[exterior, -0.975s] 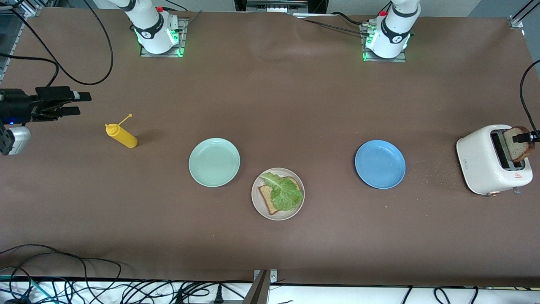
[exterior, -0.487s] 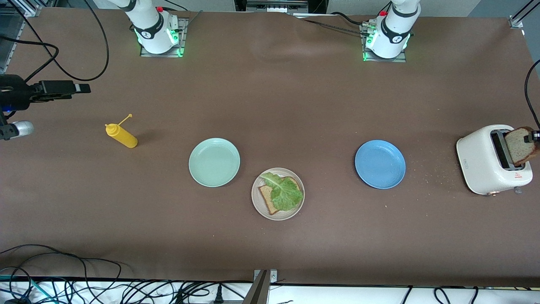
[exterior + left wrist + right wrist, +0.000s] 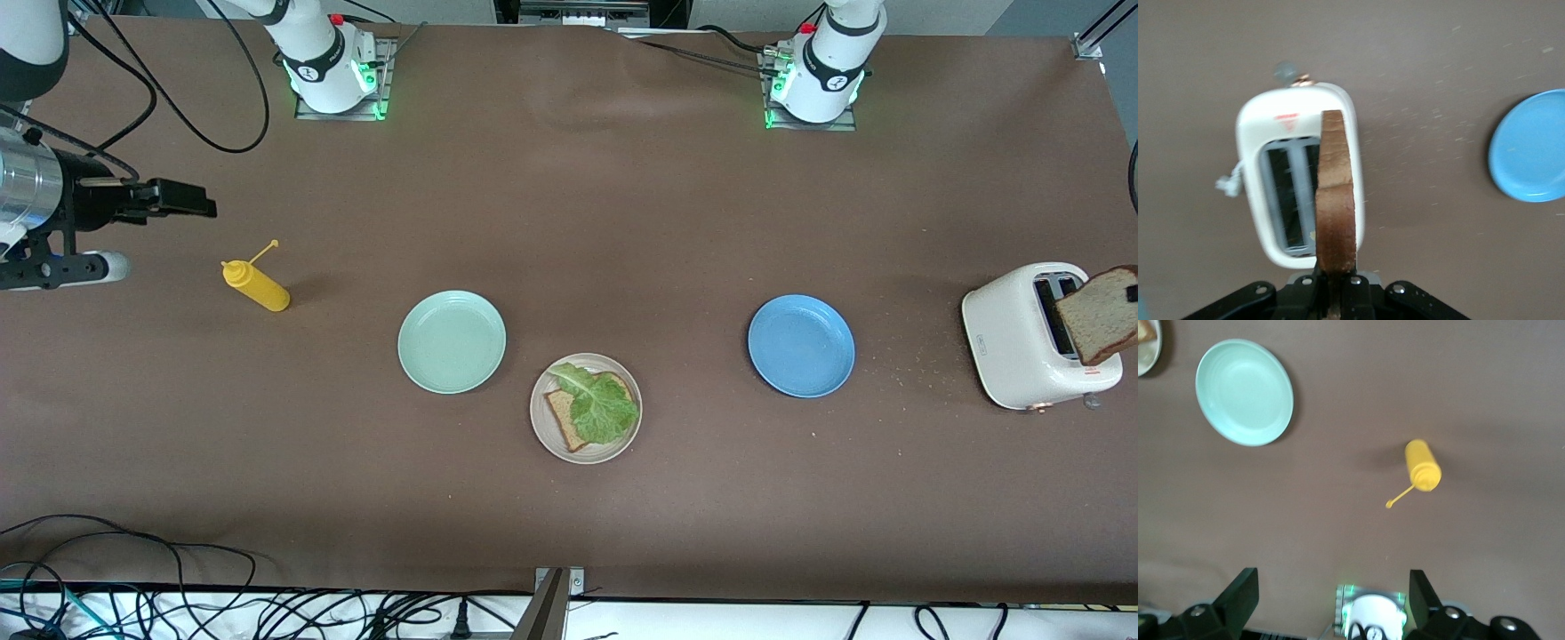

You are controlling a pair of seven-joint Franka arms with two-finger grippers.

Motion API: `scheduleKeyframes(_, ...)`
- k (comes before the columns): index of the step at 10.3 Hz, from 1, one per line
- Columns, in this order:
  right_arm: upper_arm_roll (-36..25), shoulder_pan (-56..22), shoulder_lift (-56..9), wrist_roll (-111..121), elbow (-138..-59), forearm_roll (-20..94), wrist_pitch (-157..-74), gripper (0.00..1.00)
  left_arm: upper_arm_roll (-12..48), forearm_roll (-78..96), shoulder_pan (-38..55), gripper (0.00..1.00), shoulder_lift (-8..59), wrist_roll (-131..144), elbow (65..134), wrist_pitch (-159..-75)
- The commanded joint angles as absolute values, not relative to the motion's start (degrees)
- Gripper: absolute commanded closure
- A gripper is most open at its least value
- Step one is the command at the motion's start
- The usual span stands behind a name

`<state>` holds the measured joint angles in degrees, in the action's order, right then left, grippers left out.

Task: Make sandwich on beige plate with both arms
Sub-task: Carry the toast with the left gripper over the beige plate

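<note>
The beige plate [image 3: 544,436] lies near the table's middle with one bread slice [image 3: 564,425] on it and a ruffled lettuce leaf [image 3: 602,406] on top. A second bread slice [image 3: 1101,313] hangs on edge just above the white toaster [image 3: 1018,342], clear of its slots. My left gripper [image 3: 1336,297] is shut on the upper edge of this slice [image 3: 1336,200]; in the front view only a bit of the left gripper [image 3: 1131,294] shows at the picture's edge. My right gripper [image 3: 182,200] hovers open and empty over the right arm's end of the table.
A mint-green plate [image 3: 452,341] lies beside the beige one, toward the right arm's end. A blue plate [image 3: 801,346] lies toward the toaster. A yellow squeeze bottle [image 3: 256,285] stands upright near the right gripper. Cables run along the table's front edge.
The left gripper closed on the bread slice and lifted it out of the toaster slot. The right arm turned, but its gripper stayed about where it was.
</note>
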<state>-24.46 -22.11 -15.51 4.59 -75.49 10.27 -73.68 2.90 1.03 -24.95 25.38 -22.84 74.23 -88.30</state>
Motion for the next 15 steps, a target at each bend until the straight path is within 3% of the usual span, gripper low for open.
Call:
scheduleKeyframes(1, -14.5, -16.0, -7.3, 4.1, -86.8, 3.1, -83.1, 0.00, 2.5, 14.8, -24.7, 1.00, 27.8, -21.0, 71.3, -85.6)
scheduleKeyframes(3, -9.1, -11.7, -3.5, 3.8, -94.2, 0.2, -90.4, 0.00, 2.6, 29.5, -22.3, 1.00, 32.1, -19.7, 72.2, -82.6)
scheduleKeyframes(5, -5.1, -7.5, -3.8, 2.8, -93.8, 0.3, -91.0, 0.00, 3.9, 42.9, -19.4, 1.00, 35.1, -20.1, 72.2, -80.3)
scheduleKeyframes(11, -5.7, -6.7, -5.3, 2.3, -92.0, 0.4, -90.7, 0.00, 5.4, 68.0, -7.7, 1.00, 45.5, -24.9, 72.2, -81.4)
scheduleKeyframes(15, -8.0, -6.8, -5.1, 0.1, -91.9, 1.1, -91.7, 0.00, 5.4, 73.8, -1.6, 1.00, 47.0, -34.5, 75.4, -92.3)
